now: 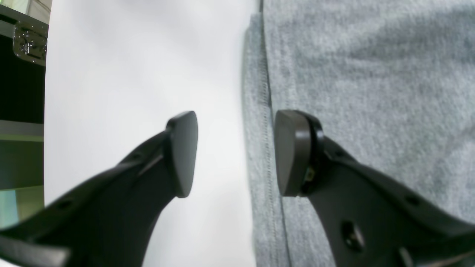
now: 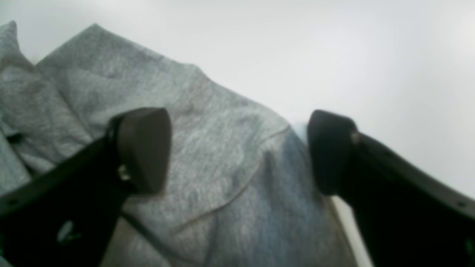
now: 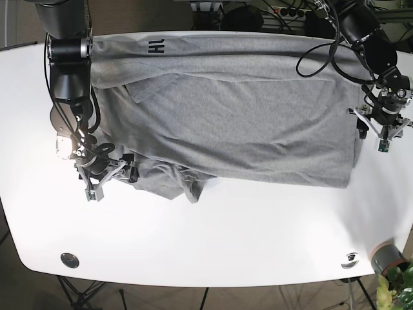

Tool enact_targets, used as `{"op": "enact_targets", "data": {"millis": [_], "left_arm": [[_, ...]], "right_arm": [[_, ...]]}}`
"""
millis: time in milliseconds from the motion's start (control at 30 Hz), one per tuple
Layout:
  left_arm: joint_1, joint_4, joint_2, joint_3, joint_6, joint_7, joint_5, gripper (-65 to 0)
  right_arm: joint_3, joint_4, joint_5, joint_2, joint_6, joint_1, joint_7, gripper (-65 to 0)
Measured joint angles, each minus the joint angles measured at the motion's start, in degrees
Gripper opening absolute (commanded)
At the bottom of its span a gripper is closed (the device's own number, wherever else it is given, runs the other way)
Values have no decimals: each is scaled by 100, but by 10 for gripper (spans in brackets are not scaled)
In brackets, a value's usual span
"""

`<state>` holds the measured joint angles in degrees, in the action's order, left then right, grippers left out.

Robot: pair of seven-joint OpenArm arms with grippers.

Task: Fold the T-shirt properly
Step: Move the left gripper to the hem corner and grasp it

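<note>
A grey T-shirt [image 3: 245, 116] lies spread across the white table [image 3: 213, 239], with a bunched sleeve at its lower left. My left gripper [image 3: 379, 131] is at the shirt's right edge. In the left wrist view it [image 1: 237, 154] is open, one finger over the stitched hem [image 1: 261, 122], the other over bare table. My right gripper [image 3: 106, 173] is at the bunched sleeve. In the right wrist view it [image 2: 237, 152] is open and straddles the grey fabric [image 2: 222, 163] just above it. Neither holds anything.
Two round fittings [image 3: 69, 259] [image 3: 350, 260] sit near the table's front edge. A potted plant [image 3: 390, 261] stands off the front right corner. A black case [image 1: 20, 78] lies beyond the table edge in the left wrist view. Cables hang at the back.
</note>
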<state>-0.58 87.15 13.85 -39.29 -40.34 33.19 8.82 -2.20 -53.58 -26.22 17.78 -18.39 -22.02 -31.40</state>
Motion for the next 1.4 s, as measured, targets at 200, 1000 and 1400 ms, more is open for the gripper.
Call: {"op": "enact_targets", "data": {"millis": [200, 1000, 1400], "left_arm": [[35, -2, 2, 9, -2, -4, 0, -338], [2267, -2924, 398, 850, 1475, -20, -28, -108], [3032, -4942, 457, 1034, 1497, -955, 20, -107]], "right_arm": [[2, -162, -61, 2, 0, 166, 11, -339], [28, -223, -76, -2, -2, 227, -131, -623], [439, -203, -55, -129, 0, 254, -186, -623]]}}
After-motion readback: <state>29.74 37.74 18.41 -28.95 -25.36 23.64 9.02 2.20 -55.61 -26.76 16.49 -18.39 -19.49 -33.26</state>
